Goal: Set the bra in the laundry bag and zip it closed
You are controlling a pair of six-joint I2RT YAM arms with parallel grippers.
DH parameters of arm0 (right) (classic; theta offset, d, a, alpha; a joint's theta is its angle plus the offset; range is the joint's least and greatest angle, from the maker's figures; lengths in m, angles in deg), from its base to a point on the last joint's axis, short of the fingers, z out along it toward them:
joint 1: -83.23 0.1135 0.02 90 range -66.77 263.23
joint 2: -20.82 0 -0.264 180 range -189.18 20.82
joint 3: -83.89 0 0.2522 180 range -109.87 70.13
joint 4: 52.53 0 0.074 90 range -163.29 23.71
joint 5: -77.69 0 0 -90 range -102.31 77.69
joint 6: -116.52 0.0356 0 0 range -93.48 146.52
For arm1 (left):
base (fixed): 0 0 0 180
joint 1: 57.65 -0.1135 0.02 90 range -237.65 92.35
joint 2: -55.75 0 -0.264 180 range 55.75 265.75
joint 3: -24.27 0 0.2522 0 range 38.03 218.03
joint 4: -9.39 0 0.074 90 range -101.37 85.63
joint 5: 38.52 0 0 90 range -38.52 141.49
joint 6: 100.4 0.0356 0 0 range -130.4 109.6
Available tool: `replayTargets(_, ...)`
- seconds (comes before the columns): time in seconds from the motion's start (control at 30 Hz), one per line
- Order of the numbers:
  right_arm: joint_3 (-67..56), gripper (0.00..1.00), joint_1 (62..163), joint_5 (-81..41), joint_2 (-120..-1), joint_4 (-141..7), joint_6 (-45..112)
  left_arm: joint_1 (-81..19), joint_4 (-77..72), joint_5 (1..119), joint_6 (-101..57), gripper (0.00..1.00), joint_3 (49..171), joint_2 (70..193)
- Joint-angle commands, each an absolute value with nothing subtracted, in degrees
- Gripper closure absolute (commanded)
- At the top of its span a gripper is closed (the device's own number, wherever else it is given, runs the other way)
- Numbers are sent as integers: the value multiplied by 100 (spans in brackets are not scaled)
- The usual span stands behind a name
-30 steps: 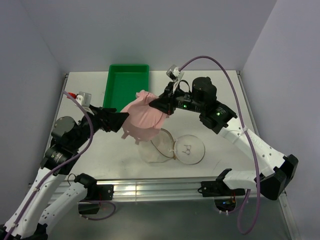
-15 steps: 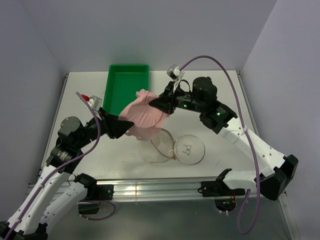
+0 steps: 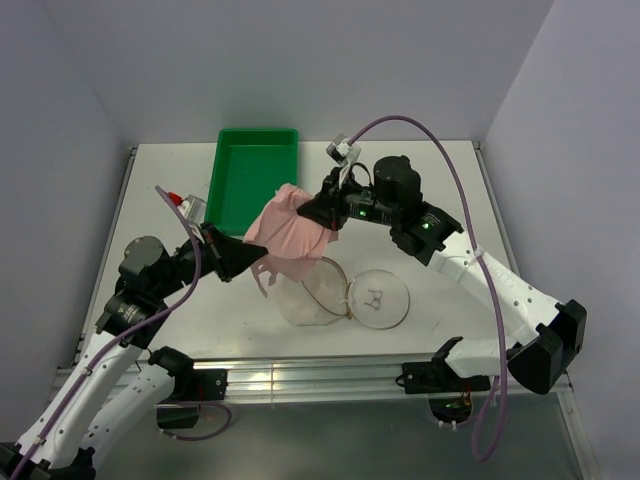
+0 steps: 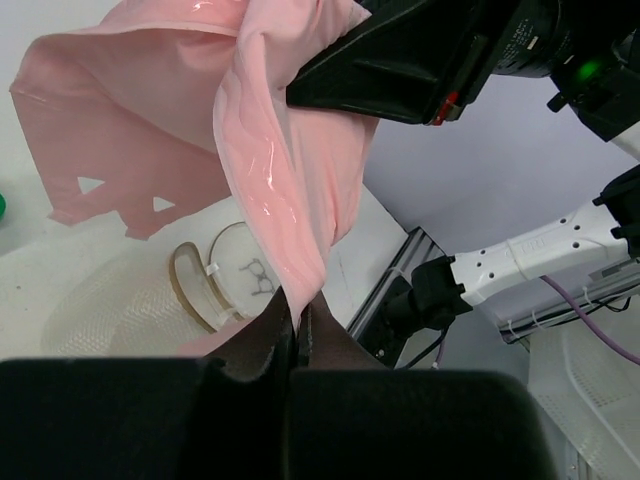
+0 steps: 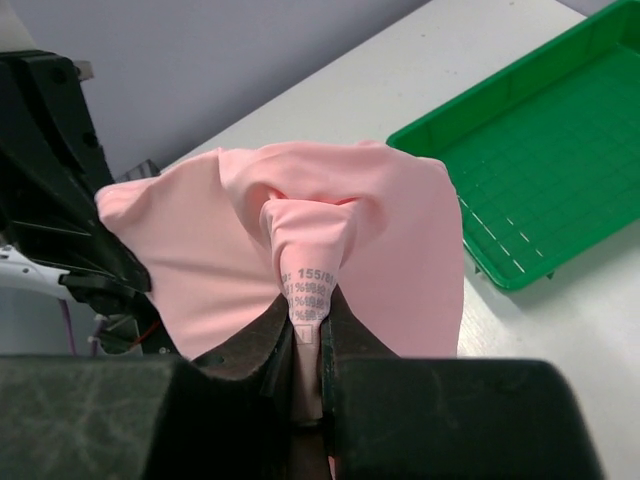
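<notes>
The white table (image 3: 450, 180) fills the middle of the frame with the green tray (image 3: 255, 165) at its upper left. The pink bra (image 3: 290, 235) hangs in the air at centre, just over the open laundry bag (image 3: 380, 300) lying flat at lower centre. The right gripper (image 3: 325, 212) pinches a bunched fold at the bra's top, and the left gripper (image 3: 255, 255) has its fingers pressed tight on the fabric's lower left edge.

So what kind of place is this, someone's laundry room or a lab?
Most likely a robotics lab test cell, not a home. A bare white table is boxed in by plain walls. A left arm and a right arm are bolted to an aluminium rail at its near edge.
</notes>
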State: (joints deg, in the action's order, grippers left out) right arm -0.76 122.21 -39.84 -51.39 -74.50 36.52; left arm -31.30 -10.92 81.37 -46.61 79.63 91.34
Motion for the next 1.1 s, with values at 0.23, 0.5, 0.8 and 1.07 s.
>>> replayTargets(0.23,-395,34,12199,-3718,-5345,-7525,3399,-3111,-807,8103,-5390,100,8557,8985)
replayTargets(0.5,-994,12,12243,-3604,-4863,-7737,3004,-3111,-710,7575,-5742,100,9699,9616)
replayTargets(0.8,-493,9,12673,-3858,-3676,-7508,2169,-3111,-745,7408,-5743,100,10693,10399)
replayTargets(1.07,-852,7,13201,-2990,-3806,-8026,1518,-3111,-728,7433,-5751,100,10659,10426)
